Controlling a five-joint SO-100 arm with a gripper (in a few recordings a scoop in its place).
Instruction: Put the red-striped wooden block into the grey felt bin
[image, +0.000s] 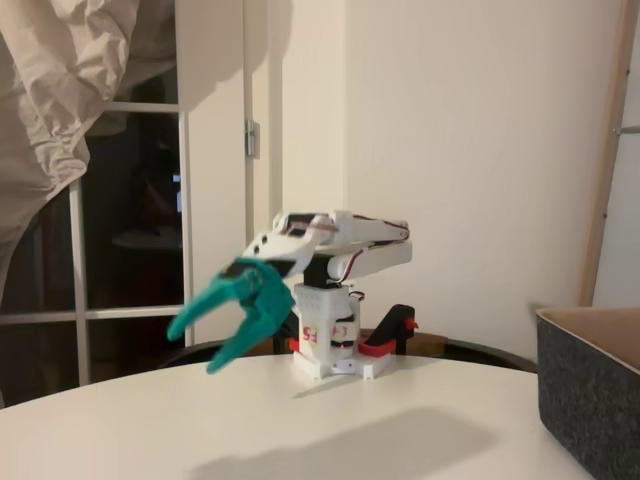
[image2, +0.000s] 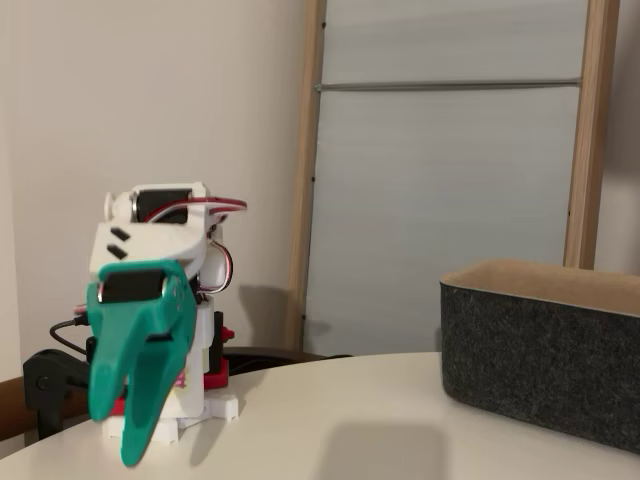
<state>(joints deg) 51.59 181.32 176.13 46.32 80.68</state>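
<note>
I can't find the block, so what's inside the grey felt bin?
Only the tan inner wall near the rim of the grey felt bin shows. Its felt walls hide the bottom, so any contents can't be seen.

- The arm (image: 350, 240) is built of white printed shells with rounded edges; in both fixed views its links look boxy and smooth.
- The gripper (image: 205, 348) is teal-green, with two long tapering fingers (image2: 140, 400) that end in points.
- A black servo block (image2: 132, 286) sits in the teal gripper body.
- Thin red and white cables (image2: 215, 208) loop along the top link.
- The white base (image: 335, 345) carries red and black parts, and a black clamp (image: 398, 325) with a red tip stands beside it.
</note>
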